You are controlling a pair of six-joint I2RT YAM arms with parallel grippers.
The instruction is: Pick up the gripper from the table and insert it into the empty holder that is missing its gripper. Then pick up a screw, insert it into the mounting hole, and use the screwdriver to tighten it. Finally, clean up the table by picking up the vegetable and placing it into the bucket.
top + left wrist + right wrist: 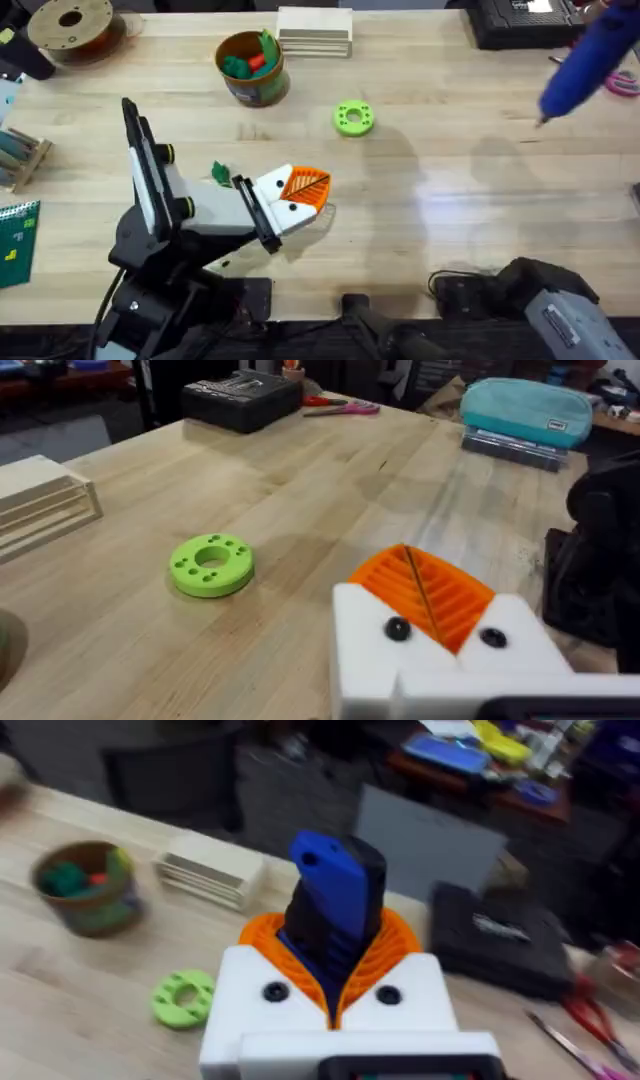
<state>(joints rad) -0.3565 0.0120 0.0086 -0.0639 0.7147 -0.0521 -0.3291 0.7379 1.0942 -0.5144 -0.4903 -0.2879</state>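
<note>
Right gripper (pixel 335 982) is clamped on the screwdriver (pixel 585 68), blue body wedged between its orange ribbed pads (pixel 400 955); overhead puts the tool raised at the far right of the table (pixel 450 180), tip angled down, nothing under it. Left gripper (pixel 300 190) rests low near table centre, both orange pads pressed together with only a thin seam between them, holding nothing visible.

Progress, as a judgement:
- Both white mounts on the left gripper (pixel 440 645) carry an orange wedge and each shows a dark screw head. No loose orange wedge on the table. Insert step looks done.
- Screw step: looks seated, but tightness can't be read from the pictures. Screwdriver is well apart from the left gripper, so it is either not yet brought in or already finished.
- Cleanup not done. Vegetable (pixel 220 172) lies on the wood just beside the left arm (pixel 200 210), outside the bucket (pixel 252 68).

Bucket stands toward the far edge, left of centre, red and green toy pieces inside. Lime-green ring (pixel 353 118) sits between bucket and screwdriver; not part of the job.

Left to do: likely park the screwdriver, then pick the vegetable and drop it in the bucket.
</note>
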